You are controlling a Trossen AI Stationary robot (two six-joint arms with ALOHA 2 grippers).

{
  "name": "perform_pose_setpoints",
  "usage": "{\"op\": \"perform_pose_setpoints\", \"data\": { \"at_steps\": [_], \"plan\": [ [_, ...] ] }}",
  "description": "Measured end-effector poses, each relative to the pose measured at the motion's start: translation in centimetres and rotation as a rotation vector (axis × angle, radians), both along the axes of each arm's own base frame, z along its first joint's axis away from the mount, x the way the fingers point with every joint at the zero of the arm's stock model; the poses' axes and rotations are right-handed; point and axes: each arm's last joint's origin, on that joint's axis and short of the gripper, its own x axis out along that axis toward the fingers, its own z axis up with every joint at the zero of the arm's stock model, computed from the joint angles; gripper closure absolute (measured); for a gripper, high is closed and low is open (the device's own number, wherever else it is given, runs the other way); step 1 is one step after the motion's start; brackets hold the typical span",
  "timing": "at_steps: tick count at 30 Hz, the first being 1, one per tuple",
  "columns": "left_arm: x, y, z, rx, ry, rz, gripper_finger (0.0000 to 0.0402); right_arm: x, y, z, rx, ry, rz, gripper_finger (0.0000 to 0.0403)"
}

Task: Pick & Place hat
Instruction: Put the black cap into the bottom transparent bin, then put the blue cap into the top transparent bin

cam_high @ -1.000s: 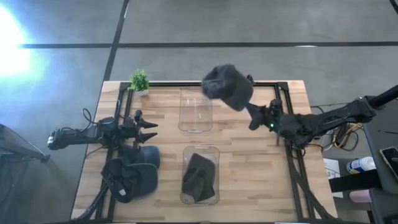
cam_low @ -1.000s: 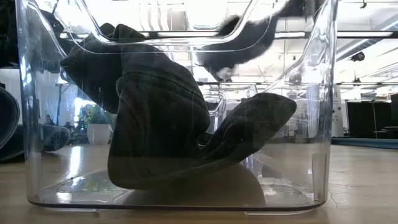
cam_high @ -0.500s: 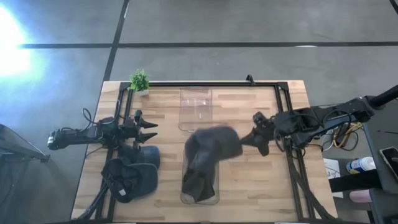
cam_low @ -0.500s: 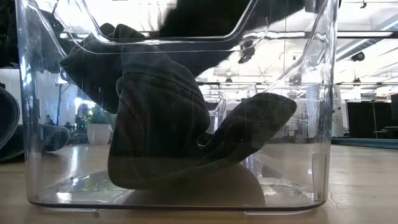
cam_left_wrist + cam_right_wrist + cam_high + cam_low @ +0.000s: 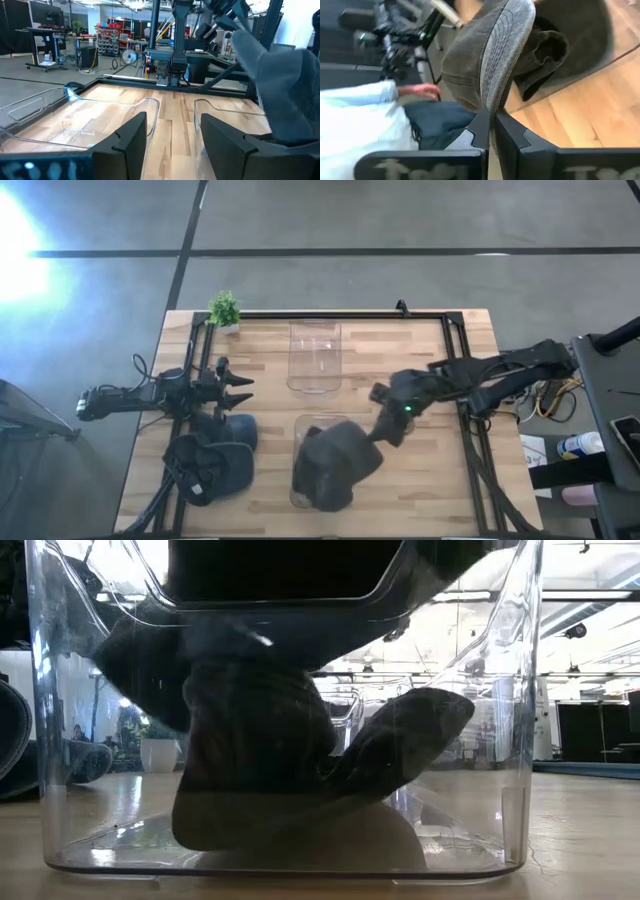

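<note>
Over the near clear bin (image 5: 322,463), the right gripper (image 5: 372,442) pinches a grey hat (image 5: 338,463) by its brim, hanging it above the opening for release. Left gripper (image 5: 238,387) waits at the table's left side, jaws spread.

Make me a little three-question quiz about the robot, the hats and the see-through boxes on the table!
1. True or false: the right gripper is pinching a grey fabric hat by its brim.
2. Over which clear plastic bin does that hat hang: A the near bin, B the far bin?
3. Fill in: the left gripper is ____, holding nothing.

Key: 1 true. 2 A. 3 open.
</note>
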Motion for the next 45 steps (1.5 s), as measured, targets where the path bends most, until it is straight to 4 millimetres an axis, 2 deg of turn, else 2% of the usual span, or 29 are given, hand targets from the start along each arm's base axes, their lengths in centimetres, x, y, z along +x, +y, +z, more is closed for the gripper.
{"op": "perform_pose_setpoints", "data": {
  "at_steps": [7, 11, 15, 22, 27, 29, 33, 36, 45],
  "plan": [
    [0.0, 0.0, 0.0, 0.000, 0.000, 0.000, 0.0220, 5.4, -1.2, -2.1, 0.002, 0.095, -0.093, 0.0391],
    [0.0, 0.0, 0.0, 0.000, 0.000, 0.000, 0.0220, 8.6, -1.7, -4.7, 0.009, 0.176, -0.098, 0.0390],
    [0.0, 0.0, 0.0, 0.000, 0.000, 0.000, 0.0220, 11.1, -1.5, -7.2, 0.054, 0.245, -0.031, 0.0390],
    [0.0, 0.0, 0.0, 0.000, 0.000, 0.000, 0.0220, 13.1, -1.1, -11.6, 0.105, 0.386, 0.003, 0.0390],
    [0.0, 0.0, 0.0, 0.000, 0.000, 0.000, 0.0220, 13.0, -1.1, -14.5, 0.059, 0.526, -0.010, 0.0391],
    [0.0, 0.0, 0.0, 0.000, 0.000, 0.000, 0.0220, 13.0, -0.9, -15.1, 0.034, 0.545, -0.007, 0.0392],
    [0.0, 0.0, 0.0, 0.000, 0.000, 0.000, 0.0220, 12.7, -0.4, -15.0, 0.015, 0.555, 0.013, 0.0391],
    [0.0, 0.0, 0.0, 0.000, 0.000, 0.000, 0.0220, 12.0, -0.3, -14.0, -0.021, 0.551, -0.003, 0.0391],
    [0.0, 0.0, 0.0, 0.000, -0.001, 0.000, 0.0220, 8.4, -1.0, -6.7, -0.212, 0.394, -0.151, 0.0390]
  ]
}}
